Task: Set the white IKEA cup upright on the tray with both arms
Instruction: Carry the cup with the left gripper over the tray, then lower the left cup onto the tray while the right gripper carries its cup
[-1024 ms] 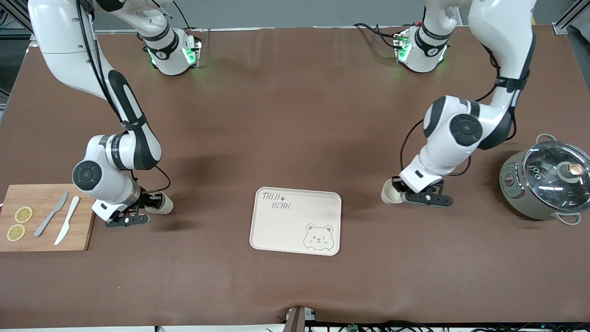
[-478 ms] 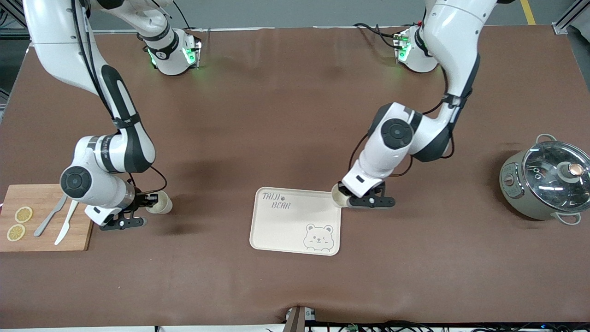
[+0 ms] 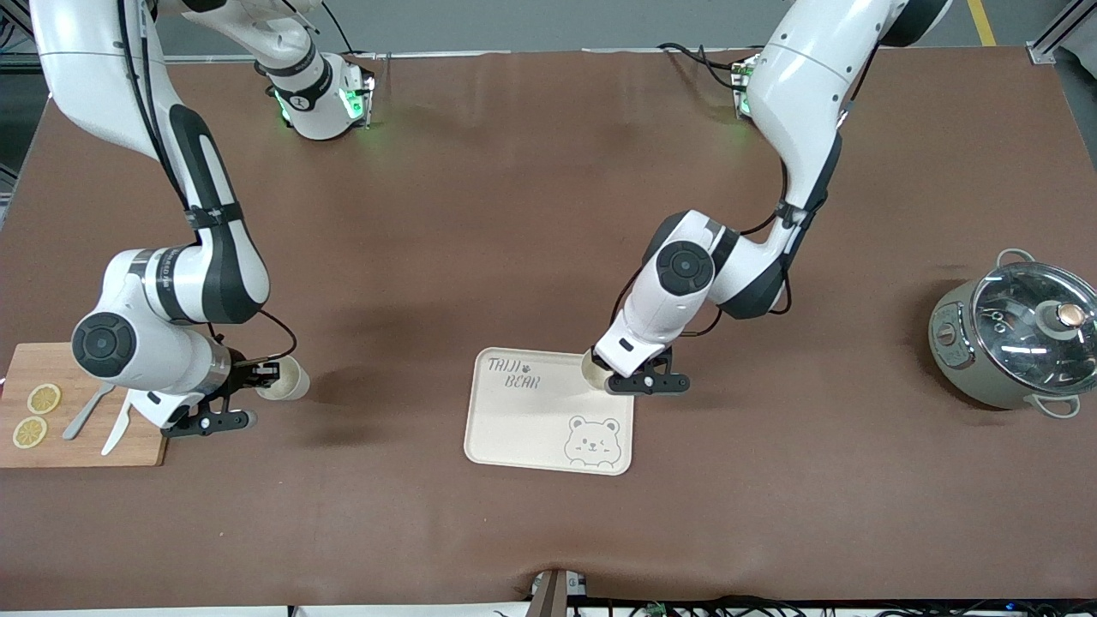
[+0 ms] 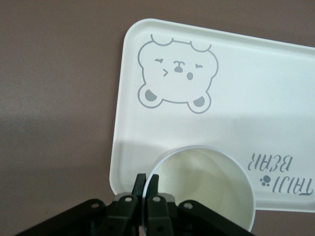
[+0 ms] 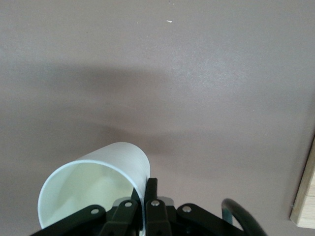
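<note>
Left gripper (image 3: 607,378) carried its cup (image 3: 593,367) over "BEAR"-lettered tray (image 3: 531,428), seemingly unlanded

You have two arms, two white cups (image 3: 284,380) (image 3: 593,365), one tray (image 3: 523,420), one cutting board (image 3: 60,446), two knives (image 3: 84,411) (image 3: 117,428), two lemon slices (image 3: 44,398) (image 3: 29,432), one lidded pot (image 3: 1016,334).

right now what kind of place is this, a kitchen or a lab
Probably a robot lab staged with kitchen things: two bench-mounted arms hold cups, the left tool over the bear tray, beside a cutting board with lemon slices and a lidded pot.
</note>
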Controlling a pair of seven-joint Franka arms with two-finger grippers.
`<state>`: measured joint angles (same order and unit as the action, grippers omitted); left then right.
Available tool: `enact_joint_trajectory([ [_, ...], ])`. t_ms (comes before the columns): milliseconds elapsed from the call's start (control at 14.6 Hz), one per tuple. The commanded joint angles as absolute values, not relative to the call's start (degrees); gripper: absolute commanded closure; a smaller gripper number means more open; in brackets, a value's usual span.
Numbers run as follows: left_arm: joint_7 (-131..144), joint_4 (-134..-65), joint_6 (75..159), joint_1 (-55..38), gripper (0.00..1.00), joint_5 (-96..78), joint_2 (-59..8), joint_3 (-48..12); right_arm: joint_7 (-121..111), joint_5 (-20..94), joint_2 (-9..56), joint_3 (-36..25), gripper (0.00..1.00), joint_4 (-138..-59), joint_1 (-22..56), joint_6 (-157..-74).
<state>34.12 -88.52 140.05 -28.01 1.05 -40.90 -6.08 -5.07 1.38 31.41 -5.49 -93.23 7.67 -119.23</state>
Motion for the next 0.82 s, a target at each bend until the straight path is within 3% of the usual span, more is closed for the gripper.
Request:
enact_joint_trajectory([
  [0, 34.98, -85.52, 139.04, -29.00, 1.00, 0.70, -43.06, -5.19, -5.54, 2.37, 30.76, -5.10, 1.00, -92.90, 7.38, -118.13],
  [205, 34.98, -85.52, 139.31, -28.92, 1.00, 0.70, -43.50, -5.10, -5.36, 6.30, 29.80, -5.10, 1.00, -91.42, 7.91, -116.73],
  [478, 34.63, -85.52, 139.74, -28.74, 1.00, 0.79, -44.12, -4.92, 1.20, 11.51, 30.15, -5.19, 1.00, -82.46, 9.05, -107.85],
  [751, 34.28, -85.43, 139.83, -28.83, 1.00, 0.88, -44.30, -3.96, 15.43, 11.25, 30.23, -5.19, 1.00, -79.81, 15.80, -106.79],
])
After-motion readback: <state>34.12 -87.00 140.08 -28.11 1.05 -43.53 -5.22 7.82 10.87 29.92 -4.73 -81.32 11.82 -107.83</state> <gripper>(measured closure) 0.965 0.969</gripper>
